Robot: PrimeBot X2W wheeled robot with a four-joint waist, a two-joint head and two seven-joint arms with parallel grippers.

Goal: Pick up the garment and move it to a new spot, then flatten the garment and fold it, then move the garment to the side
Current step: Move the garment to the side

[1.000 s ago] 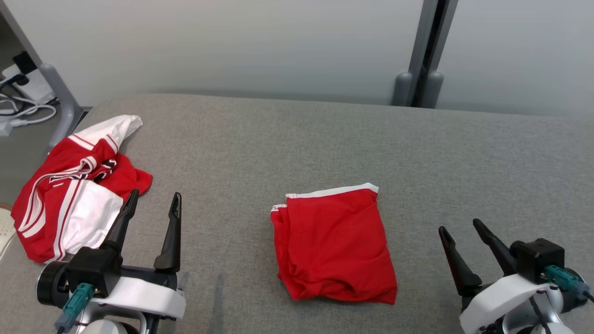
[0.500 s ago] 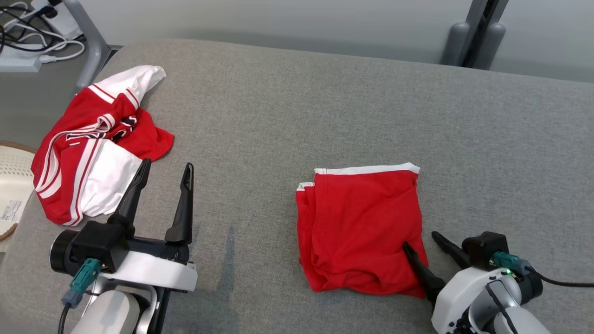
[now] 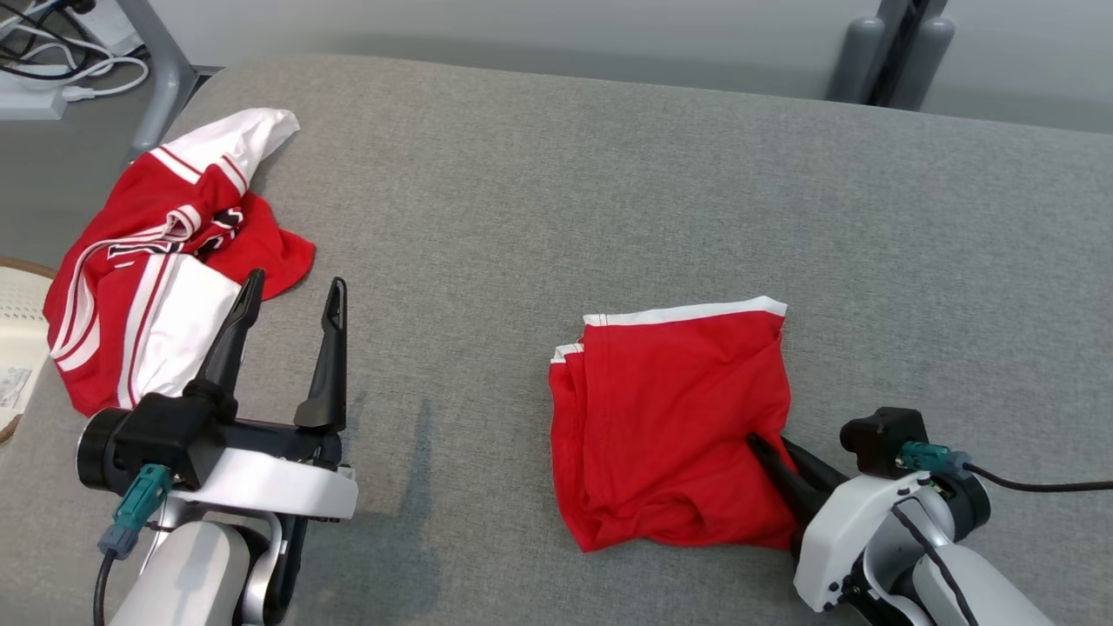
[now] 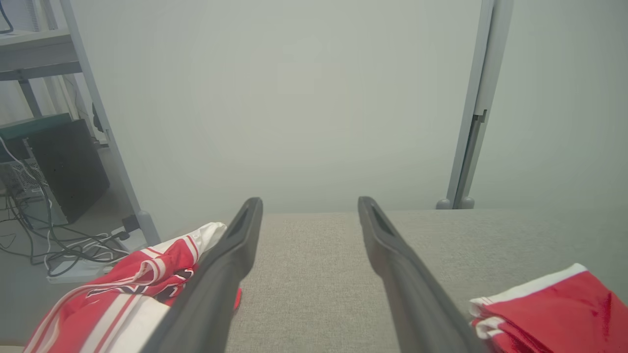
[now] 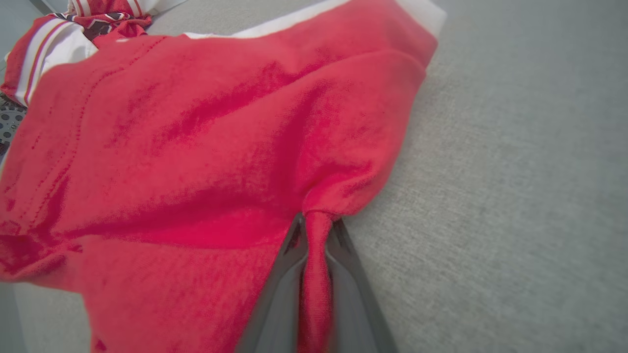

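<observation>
The folded red garment (image 3: 661, 409) with a white hem lies in the middle of the grey padded table (image 3: 609, 174). My right gripper (image 3: 769, 445) is shut on a pinch of cloth at its near right edge. The right wrist view shows that fold of the garment (image 5: 196, 147) squeezed between the right gripper (image 5: 316, 220) fingers. My left gripper (image 3: 296, 283) hovers open over the table's left side, holding nothing. In the left wrist view the left gripper (image 4: 309, 203) points along the table, with the garment (image 4: 554, 304) at the lower right.
A second, crumpled red-and-white garment (image 3: 148, 287) lies at the table's left end, just left of my left gripper; it also shows in the wrist views (image 4: 137, 279) (image 5: 73, 19). Cables (image 3: 52, 69) and a pale basket (image 3: 17, 348) sit beyond the left edge. A grey post (image 3: 887, 43) stands behind.
My right gripper came in from the right to the garment's near right edge and shut on the cloth. The head camera tilted down. The left gripper stayed open.
</observation>
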